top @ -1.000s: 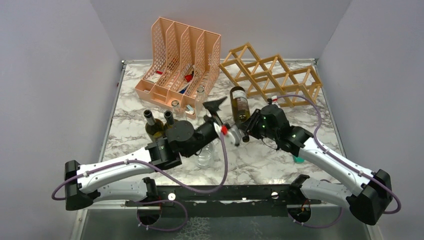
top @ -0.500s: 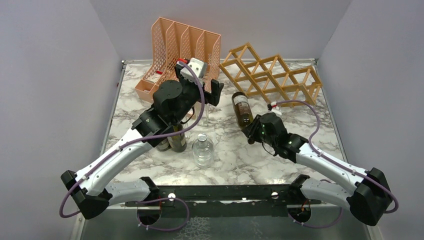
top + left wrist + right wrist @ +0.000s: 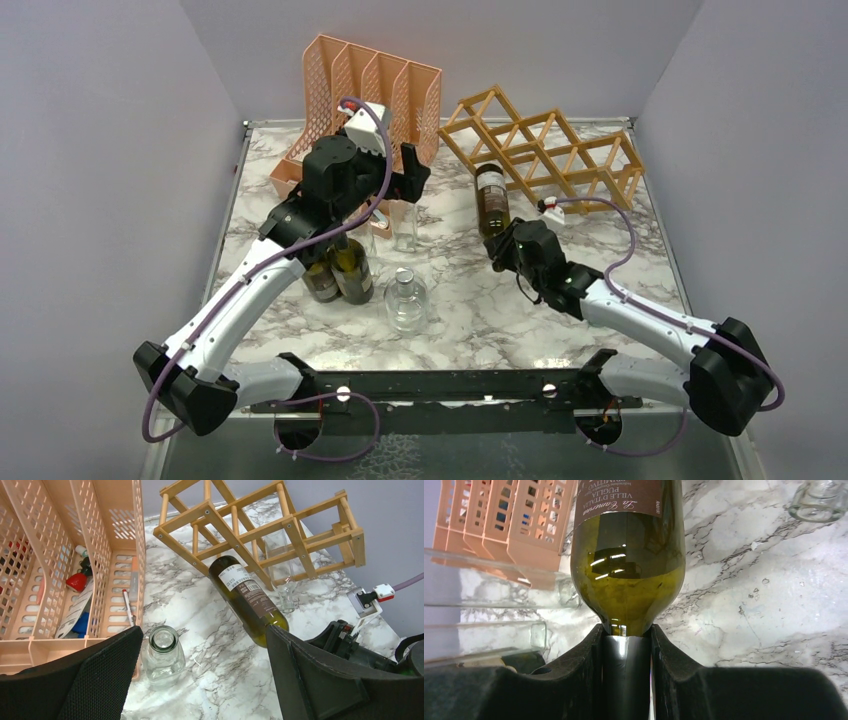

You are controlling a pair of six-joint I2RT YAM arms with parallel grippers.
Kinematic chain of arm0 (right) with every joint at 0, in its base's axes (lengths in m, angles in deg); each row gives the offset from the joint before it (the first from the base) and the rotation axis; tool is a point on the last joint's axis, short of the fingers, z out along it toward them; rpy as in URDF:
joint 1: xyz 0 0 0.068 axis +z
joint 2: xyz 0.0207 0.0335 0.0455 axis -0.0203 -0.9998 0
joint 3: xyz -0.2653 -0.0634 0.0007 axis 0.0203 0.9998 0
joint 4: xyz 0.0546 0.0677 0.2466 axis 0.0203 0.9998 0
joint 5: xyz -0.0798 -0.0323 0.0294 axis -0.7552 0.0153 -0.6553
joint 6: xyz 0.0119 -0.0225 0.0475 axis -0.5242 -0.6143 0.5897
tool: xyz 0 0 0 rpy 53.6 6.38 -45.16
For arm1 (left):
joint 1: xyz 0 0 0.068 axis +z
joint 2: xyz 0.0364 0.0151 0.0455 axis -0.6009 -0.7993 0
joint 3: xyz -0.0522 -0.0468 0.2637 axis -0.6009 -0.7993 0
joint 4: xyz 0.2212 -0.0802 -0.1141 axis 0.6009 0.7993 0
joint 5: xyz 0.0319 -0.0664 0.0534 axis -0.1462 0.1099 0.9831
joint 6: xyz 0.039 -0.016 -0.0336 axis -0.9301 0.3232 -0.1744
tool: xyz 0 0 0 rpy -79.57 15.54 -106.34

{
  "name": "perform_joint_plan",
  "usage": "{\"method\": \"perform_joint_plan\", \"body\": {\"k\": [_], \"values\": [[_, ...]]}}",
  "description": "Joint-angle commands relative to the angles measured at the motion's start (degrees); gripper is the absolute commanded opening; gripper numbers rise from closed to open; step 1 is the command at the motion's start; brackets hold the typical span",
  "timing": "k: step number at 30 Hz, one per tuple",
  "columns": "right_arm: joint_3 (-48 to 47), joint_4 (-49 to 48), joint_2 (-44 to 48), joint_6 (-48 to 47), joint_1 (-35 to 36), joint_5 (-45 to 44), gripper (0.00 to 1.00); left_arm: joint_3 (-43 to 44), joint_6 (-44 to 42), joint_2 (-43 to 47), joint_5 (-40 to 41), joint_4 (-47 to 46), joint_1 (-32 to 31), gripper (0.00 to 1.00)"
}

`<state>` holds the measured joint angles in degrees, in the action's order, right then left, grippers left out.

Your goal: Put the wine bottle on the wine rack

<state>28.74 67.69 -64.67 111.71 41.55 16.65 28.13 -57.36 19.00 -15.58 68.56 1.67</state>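
The wine bottle [image 3: 489,203] is dark green with a brown label. It is lifted and tilted, base toward the wine rack [image 3: 560,150], a low light-wood lattice at the back right. My right gripper [image 3: 505,250] is shut on the bottle's neck. In the right wrist view the fingers [image 3: 626,630] clamp the dark neck below the bottle's shoulder [image 3: 629,555]. In the left wrist view the bottle's base [image 3: 245,597] is at the front lower slats of the rack [image 3: 260,525]. My left gripper [image 3: 410,172] is open and empty, raised in front of the organiser; it also shows in its wrist view [image 3: 205,680].
A peach mesh file organiser [image 3: 360,90] stands at the back left with small items inside. Two upright dark bottles [image 3: 340,270] stand under the left arm. A clear glass bottle [image 3: 405,300] stands at centre front, another [image 3: 162,652] below the left gripper. A clear glass [image 3: 280,577] stands by the rack.
My right gripper has carried the bottle back toward the rack. My left arm has moved away from the bottle and swung back-left toward the organiser.
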Motion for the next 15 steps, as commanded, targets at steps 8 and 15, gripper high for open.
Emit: {"method": "perform_joint_plan", "body": {"k": [8, 15], "values": [[-2.97, -8.86, -3.65, 4.23, -0.22, -9.69, 0.01, 2.69, 2.51, -0.60, -5.86, 1.55, 4.20, 0.99], [-7.36, -10.16, -8.68, 5.69, -0.22, -12.48, 0.01, 5.28, 1.94, -0.53, -6.75, 4.19, 5.70, 0.99]]}}
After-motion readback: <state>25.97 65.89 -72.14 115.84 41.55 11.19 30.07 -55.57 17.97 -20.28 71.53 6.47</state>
